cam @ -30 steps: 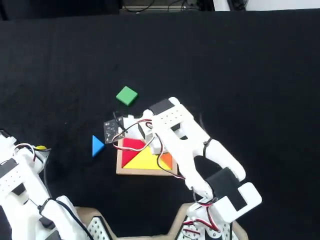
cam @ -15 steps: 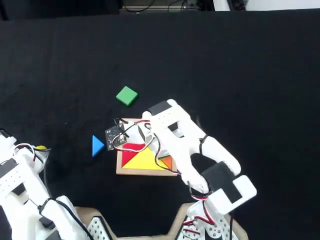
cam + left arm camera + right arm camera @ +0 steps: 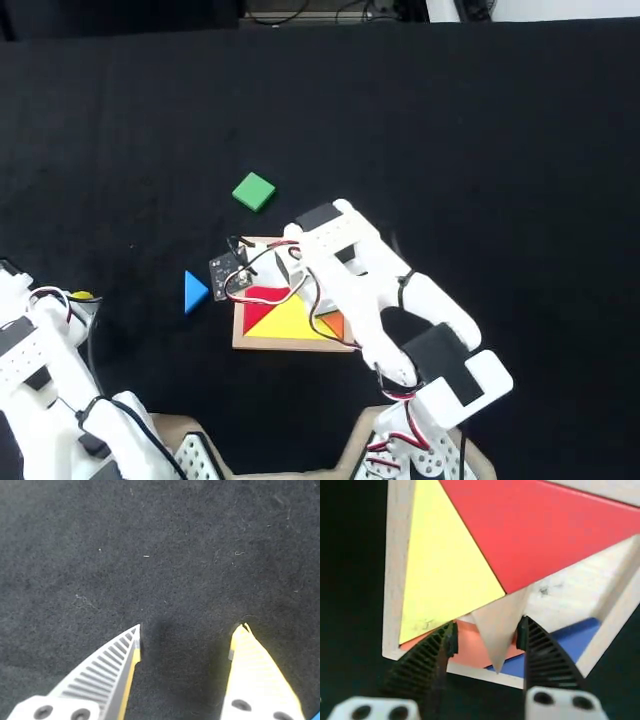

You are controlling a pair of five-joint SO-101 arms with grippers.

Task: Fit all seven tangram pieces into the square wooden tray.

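The square wooden tray (image 3: 290, 345) lies at the table's front middle, holding a red triangle (image 3: 265, 293), a yellow triangle (image 3: 288, 322) and an orange piece (image 3: 333, 322). My right arm (image 3: 340, 260) hangs over it. In the right wrist view, my right gripper (image 3: 487, 635) is part open around a pale wood-coloured triangle (image 3: 497, 625), tip down over the tray's corner, above the orange piece (image 3: 470, 650) and a blue piece (image 3: 545, 650). A green square (image 3: 253, 191) and a blue triangle (image 3: 195, 291) lie loose on the cloth. My left gripper (image 3: 187, 630) stands open over bare cloth.
The black cloth (image 3: 480, 150) covers the whole table, with wide free room at the back and right. My left arm (image 3: 40, 340) sits at the front left corner. Bare tray floor (image 3: 565, 587) shows beside the red triangle (image 3: 535, 525).
My right arm has drawn slightly toward the front, lower over the tray, its gripper part open around the pale triangle. In the last half second it has barely moved. The left arm is still.
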